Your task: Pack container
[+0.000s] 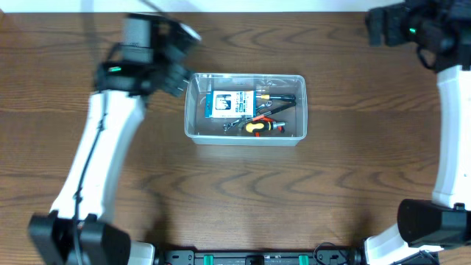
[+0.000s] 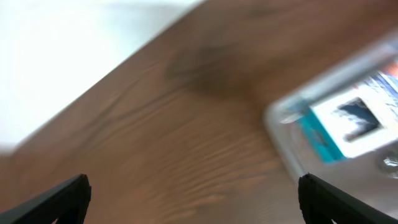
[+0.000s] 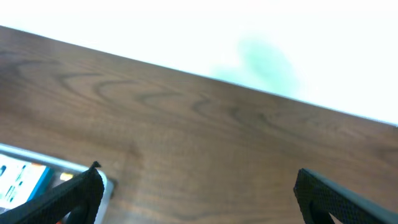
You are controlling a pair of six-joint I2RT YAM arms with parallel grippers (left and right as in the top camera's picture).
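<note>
Two open claws and a tub with things in it

At the very bottom of the left wrist view, the left claw [image 2: 196, 202] shows two black fingertips [image 2: 62, 196] spread far apart. Between them there is only the brown table [image 2: 155, 143]. That view is blurry. At its right edge sits the container [image 2: 283, 134], a clear tub, with a blue-and-white box [image 2: 354, 121] inside. The right claw [image 3: 205, 199] is spread wide too and pinches nothing. A corner of the tub peeks in at the lower left of its view. From above, the tub lies near the middle of the frame, a bit toward the top. The box is in its left half, with a black tool [image 1: 278, 96] and an orange-handled tool [image 1: 257, 126] to the right. The left arm [image 1: 103, 147] reaches to the upper left of the frame, its claw just beside the tub's top left corner. The right arm [image 1: 450, 132] ends in the top right corner, well apart from the tub
</note>
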